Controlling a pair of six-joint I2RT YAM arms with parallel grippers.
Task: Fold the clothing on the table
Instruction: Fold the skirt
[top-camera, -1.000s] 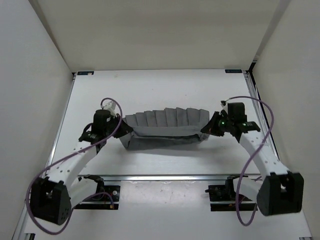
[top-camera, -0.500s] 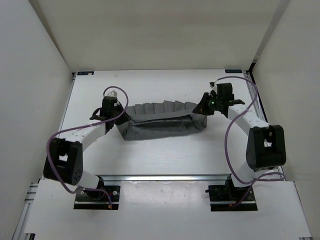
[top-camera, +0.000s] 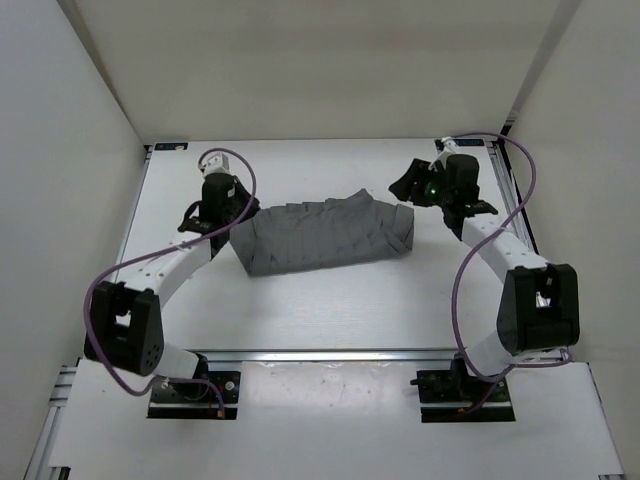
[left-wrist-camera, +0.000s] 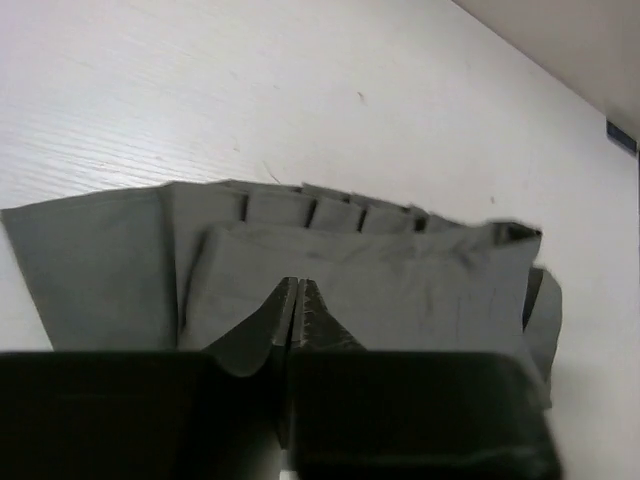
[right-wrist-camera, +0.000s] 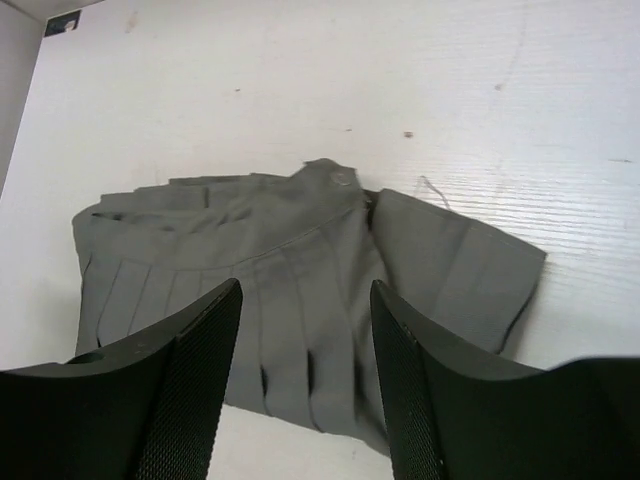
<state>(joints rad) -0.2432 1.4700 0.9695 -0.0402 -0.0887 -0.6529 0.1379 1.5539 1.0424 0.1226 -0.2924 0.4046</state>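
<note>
**Speaker 1:** Where is the clothing?

**Speaker 2:** A grey pleated fabric garment (top-camera: 325, 235) lies near the middle of the flat white desk with silver rails (top-camera: 330, 320). It forms a wide band running from 9 o'clock to 3 o'clock, pleats facing up.

**Speaker 1:** And the two claws?

**Speaker 2:** The left claw (top-camera: 238, 212) sits at the garment's 10 o'clock corner. Its jaws are narrow, almost together, holding nothing above the cloth. The right claw (top-camera: 408, 186) is just beside the 2 o'clock corner, jaws spread wide and holding nothing. In its wrist view, two black fingers (right-wrist-camera: 190, 390) frame the pleats.

**Speaker 1:** Is the garment flat?

**Speaker 2:** Mostly. At the 3 o'clock end, one layer overlaps another.
</note>
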